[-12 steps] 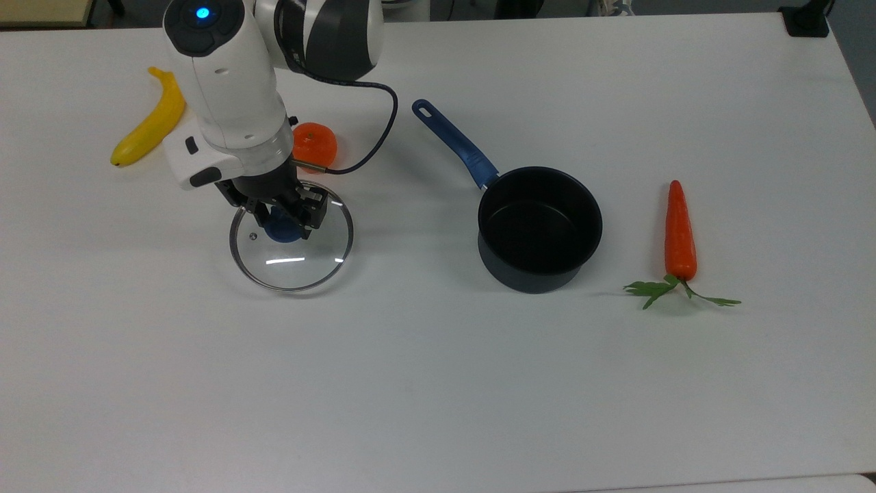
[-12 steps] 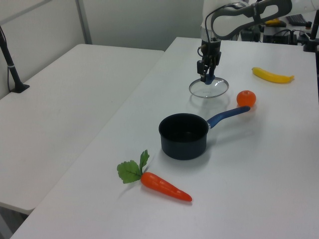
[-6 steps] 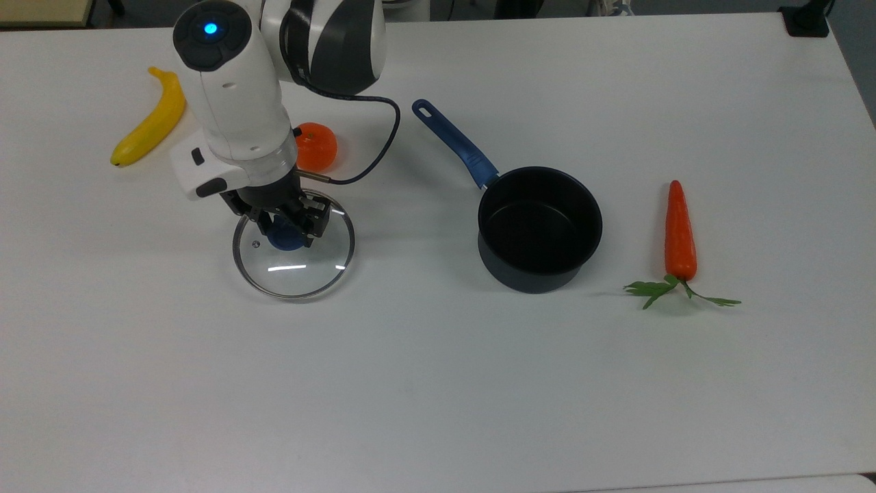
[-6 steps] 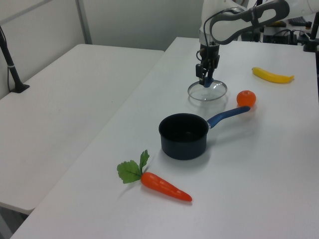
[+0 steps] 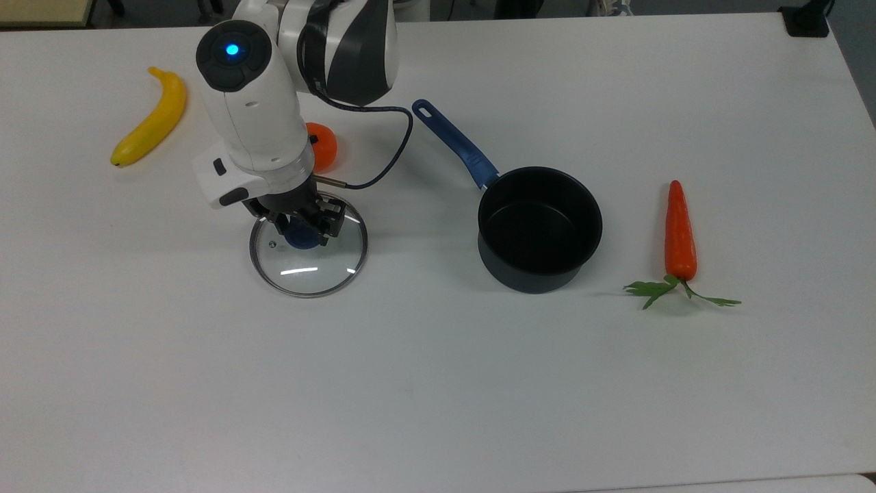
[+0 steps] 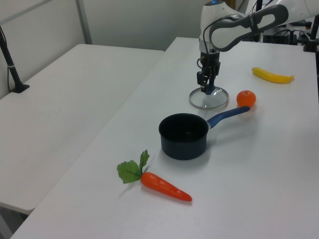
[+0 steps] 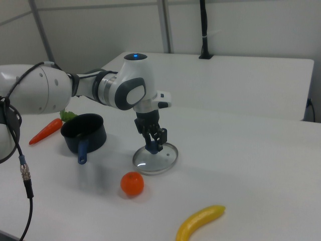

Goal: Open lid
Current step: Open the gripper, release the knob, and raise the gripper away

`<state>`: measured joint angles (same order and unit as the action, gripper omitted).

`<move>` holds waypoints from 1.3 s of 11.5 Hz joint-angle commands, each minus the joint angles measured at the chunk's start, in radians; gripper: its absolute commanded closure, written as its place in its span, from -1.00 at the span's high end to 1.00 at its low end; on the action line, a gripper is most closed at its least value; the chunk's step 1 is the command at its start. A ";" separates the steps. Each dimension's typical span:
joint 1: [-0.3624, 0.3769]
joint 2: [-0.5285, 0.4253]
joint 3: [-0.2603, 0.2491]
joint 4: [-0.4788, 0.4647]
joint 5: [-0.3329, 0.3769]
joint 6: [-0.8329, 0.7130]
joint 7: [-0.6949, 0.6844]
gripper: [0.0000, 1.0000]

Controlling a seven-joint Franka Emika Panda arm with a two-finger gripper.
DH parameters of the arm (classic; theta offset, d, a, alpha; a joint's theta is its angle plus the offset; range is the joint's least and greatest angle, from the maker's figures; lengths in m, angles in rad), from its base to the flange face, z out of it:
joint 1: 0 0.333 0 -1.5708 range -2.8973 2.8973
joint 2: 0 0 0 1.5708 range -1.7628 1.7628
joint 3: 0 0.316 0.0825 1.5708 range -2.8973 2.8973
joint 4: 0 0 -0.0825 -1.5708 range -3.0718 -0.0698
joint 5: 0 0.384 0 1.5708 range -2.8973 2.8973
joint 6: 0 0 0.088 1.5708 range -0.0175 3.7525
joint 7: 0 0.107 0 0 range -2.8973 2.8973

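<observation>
The gripper (image 5: 305, 228) was clamped on the blue knob (image 5: 303, 237) of the glass lid (image 5: 308, 264), well apart from the open dark saucepan (image 5: 539, 229) on the white table (image 5: 438, 383).

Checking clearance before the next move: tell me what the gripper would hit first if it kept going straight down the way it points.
The gripper points down at the lid's blue knob, which sits between its fingers, so that comes first, then the glass lid flat on the table.
</observation>
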<state>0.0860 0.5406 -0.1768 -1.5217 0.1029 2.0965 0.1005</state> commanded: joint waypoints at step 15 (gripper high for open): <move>-0.005 -0.413 -0.015 -0.001 -0.003 -0.495 -0.005 1.00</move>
<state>0.0818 0.2169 -0.1857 -1.4840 0.1016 1.6877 0.1050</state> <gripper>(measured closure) 0.000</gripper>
